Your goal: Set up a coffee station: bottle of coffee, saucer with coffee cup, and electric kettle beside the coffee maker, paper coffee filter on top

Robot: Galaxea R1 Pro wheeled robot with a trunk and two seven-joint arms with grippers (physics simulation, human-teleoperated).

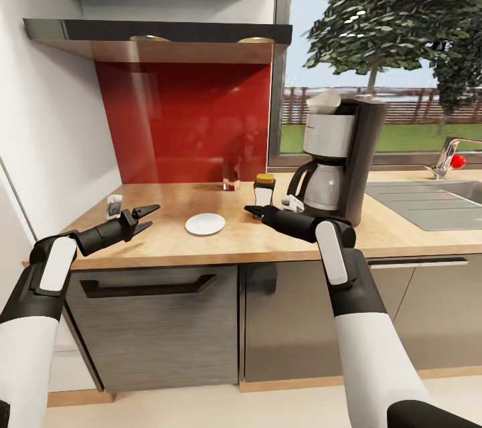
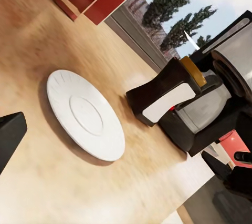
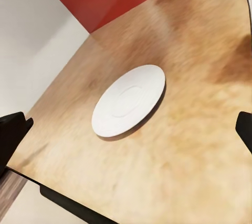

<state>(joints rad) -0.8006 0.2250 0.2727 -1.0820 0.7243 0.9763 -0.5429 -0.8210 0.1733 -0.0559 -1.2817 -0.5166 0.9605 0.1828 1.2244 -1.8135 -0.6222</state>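
The coffee maker [image 1: 341, 153] stands on the kitchen countertop [image 1: 201, 247], with the white paper coffee filter [image 1: 323, 101] on top of it. Left of its carafe is the bottle of coffee [image 1: 265, 188], yellow-capped. The white saucer [image 1: 205, 224] lies flat on the wood, bare, also in the right wrist view [image 3: 128, 100] and the left wrist view [image 2: 86, 116]. My right gripper [image 1: 253, 211] hovers open just right of the saucer, in front of the bottle. My left gripper [image 1: 142, 218] is open to the saucer's left. The kitchen shelf [image 1: 201, 31] hangs above. The coffee cup and the electric kettle are out of view.
A steel sink [image 1: 428, 203] with a tap [image 1: 448, 157] sits right of the coffee maker. A small brownish object [image 1: 227, 185] stands by the red backsplash [image 1: 181, 120]. Grey cabinet fronts [image 1: 154, 327] run below the counter edge. A white wall bounds the left side.
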